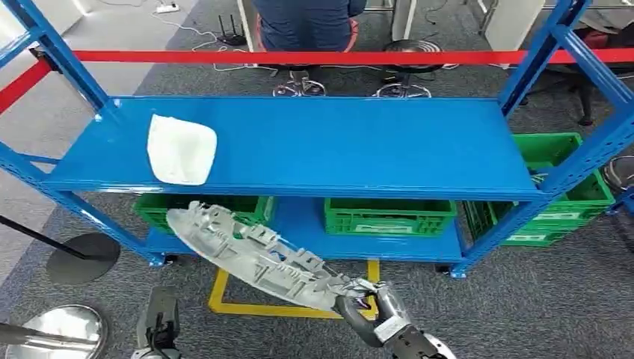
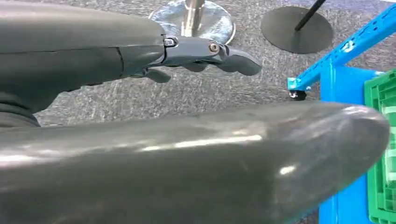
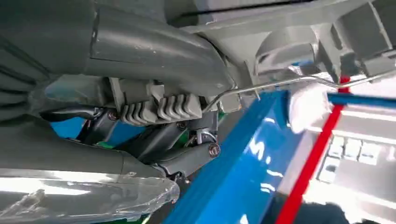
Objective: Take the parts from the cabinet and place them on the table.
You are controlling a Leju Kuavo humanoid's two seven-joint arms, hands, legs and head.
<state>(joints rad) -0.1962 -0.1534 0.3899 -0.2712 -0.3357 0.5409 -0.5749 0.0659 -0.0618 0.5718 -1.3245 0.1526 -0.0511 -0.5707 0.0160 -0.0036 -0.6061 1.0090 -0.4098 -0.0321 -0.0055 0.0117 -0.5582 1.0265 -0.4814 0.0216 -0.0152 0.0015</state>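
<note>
Grey moulded part [image 1: 254, 254], lower centre, gripped at one end by the right hand [image 1: 366, 303] for carrying; left hand [image 1: 158, 318] hangs empty, fingers loosely apart.

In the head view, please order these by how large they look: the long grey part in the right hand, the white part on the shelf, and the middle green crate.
1. Long grey part, though it is nearest the camera.
2. Middle green crate, partly hidden under the blue shelf.
3. White part.
The right hand holds the grey part.

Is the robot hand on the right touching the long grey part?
Touching. In the head view the right robot hand grips one end of the long grey part; the right wrist view shows its fingers against it.
</note>
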